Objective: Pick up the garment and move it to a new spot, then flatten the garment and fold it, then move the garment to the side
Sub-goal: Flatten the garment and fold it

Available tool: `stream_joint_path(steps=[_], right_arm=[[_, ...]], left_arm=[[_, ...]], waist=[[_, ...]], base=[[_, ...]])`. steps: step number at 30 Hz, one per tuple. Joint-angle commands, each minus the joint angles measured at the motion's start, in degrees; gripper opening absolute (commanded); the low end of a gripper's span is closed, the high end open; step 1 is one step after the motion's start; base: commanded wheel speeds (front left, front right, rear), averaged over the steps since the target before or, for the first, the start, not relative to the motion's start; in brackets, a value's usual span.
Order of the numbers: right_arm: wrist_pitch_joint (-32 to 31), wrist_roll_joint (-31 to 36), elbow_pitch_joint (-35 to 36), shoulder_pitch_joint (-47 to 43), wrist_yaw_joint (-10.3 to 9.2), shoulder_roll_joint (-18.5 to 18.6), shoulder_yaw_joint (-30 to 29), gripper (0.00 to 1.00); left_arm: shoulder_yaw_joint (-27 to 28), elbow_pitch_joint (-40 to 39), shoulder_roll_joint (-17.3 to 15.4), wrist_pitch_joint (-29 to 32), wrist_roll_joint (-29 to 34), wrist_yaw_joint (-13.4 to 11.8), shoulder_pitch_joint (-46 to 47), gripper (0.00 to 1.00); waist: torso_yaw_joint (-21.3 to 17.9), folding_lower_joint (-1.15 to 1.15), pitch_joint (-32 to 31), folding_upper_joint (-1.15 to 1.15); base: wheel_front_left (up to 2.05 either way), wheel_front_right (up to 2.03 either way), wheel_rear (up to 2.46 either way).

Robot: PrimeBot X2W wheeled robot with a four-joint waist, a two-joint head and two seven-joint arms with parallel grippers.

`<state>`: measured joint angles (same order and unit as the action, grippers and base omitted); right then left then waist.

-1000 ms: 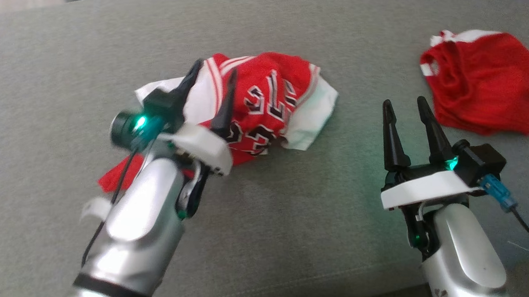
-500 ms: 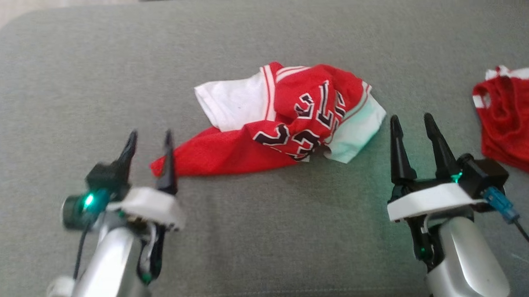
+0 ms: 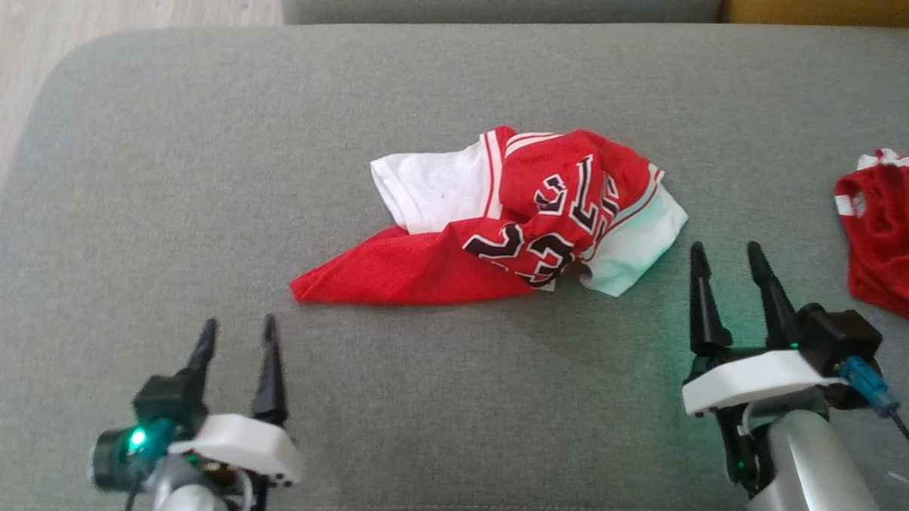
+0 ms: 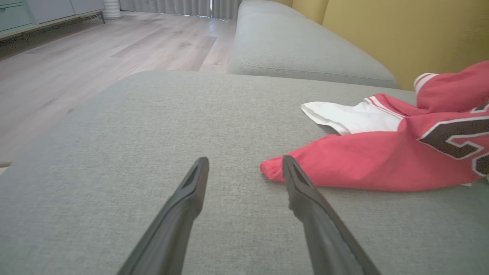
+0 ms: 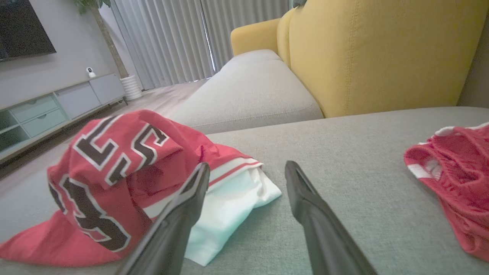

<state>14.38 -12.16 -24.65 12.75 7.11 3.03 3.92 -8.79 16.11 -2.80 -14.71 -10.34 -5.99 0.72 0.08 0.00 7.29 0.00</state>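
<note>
Withdrawn from over the garment (image 3: 500,242) within the last second: left hand (image 3: 240,322), now low at the left of the head view, fingers spread wide, nothing between them, tips short of the garment's drawn-out red corner; along its own wrist view, that red corner just beyond one fingertip and apart from it; also a shift of the head camera itself between frames; right hand (image 3: 727,248) at the lower right, likewise spread and empty, tips just beside the garment's white edge, apparently not touching, though hard to judge from above; garment lying crumpled near the middle of the grey sofa cushion (image 3: 163,162), red with black-and-white lettering uppermost, white cloth showing at its far left and at its right end, one red corner stretched flat toward the left hand; second red cloth (image 3: 893,256) bunched near the cushion's right end, well apart from the garment, to the right of the right hand; wooden floor (image 4: 95,49) beyond the cushion's left end; yellow sofa back (image 5: 382,49) behind the cushion.
</note>
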Motion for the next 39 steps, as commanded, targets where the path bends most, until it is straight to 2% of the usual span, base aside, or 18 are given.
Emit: stream_joint_path(steps=[1,10,16,24,25,26,27,32,35,39], right_arm=[[0.6,1.0,1.1,0.9,0.37,-0.1,0.5,1.0],[0.6,5.9,-5.9,6.4,0.37,-0.1,-3.9,1.0],[0.6,7.6,-13.8,10.9,0.37,-0.1,-5.7,1.0],[0.3,6.6,-21.9,12.6,0.37,-0.1,-6.6,1.0],[0.4,6.4,-22.5,12.8,0.37,-0.1,-6.6,0.67],[0.4,6.1,-22.8,13.1,0.37,-0.1,-6.5,0.22],[0.5,5.9,-23.0,13.3,0.37,-0.1,-6.5,0.0],[0.6,4.8,-20.9,13.9,0.37,-0.1,-6.7,0.0],[0.6,3.5,-15.4,13.6,0.37,-0.1,-6.3,0.0],[0.6,0.5,-6.1,14.2,0.37,-0.1,-2.2,0.0]], left_arm=[[0.5,-2.5,-0.1,-0.3,-0.1,0.4,2.6,1.0],[-4.3,-3.3,-0.1,-0.3,-0.6,0.5,5.4,1.0],[-4.9,-3.1,-0.1,-0.3,-0.5,0.6,6.6,1.0],[-5.1,-3.3,-0.1,-0.3,-0.7,0.5,7.1,1.0],[-5.1,-3.3,-0.1,-0.3,-0.7,0.5,7.2,1.0],[-5.2,-3.4,-0.1,-0.3,-0.8,0.4,7.2,1.0],[-5.1,-3.4,-0.1,-0.3,-0.9,0.4,7.3,1.0],[-5.2,-3.1,-0.1,-0.3,-1.1,0.3,7.3,1.0],[-5.5,-3.1,-0.1,-0.3,-1.3,0.3,7.2,1.0],[-5.6,-2.6,-0.1,-0.3,-1.7,0.3,6.4,1.0]], waist=[[0.5,0.0,0.7,0.0],[3.5,0.0,4.7,0.0],[5.8,0.0,7.1,0.0],[6.6,0.0,8.0,0.0],[6.6,0.0,8.1,0.0],[6.5,0.0,8.1,0.0],[6.3,0.0,8.1,0.0],[5.4,0.0,7.3,0.0],[5.1,0.0,6.2,0.0],[4.7,0.0,4.0,0.0]], base=[[0.0,0.0,0.0],[0.0,0.0,0.0],[0.0,0.0,0.0],[0.0,0.0,0.0],[0.0,0.0,0.0],[0.0,0.0,0.0],[0.0,0.0,0.0],[0.0,0.0,0.0],[0.0,0.0,0.0],[0.0,0.0,0.0]])
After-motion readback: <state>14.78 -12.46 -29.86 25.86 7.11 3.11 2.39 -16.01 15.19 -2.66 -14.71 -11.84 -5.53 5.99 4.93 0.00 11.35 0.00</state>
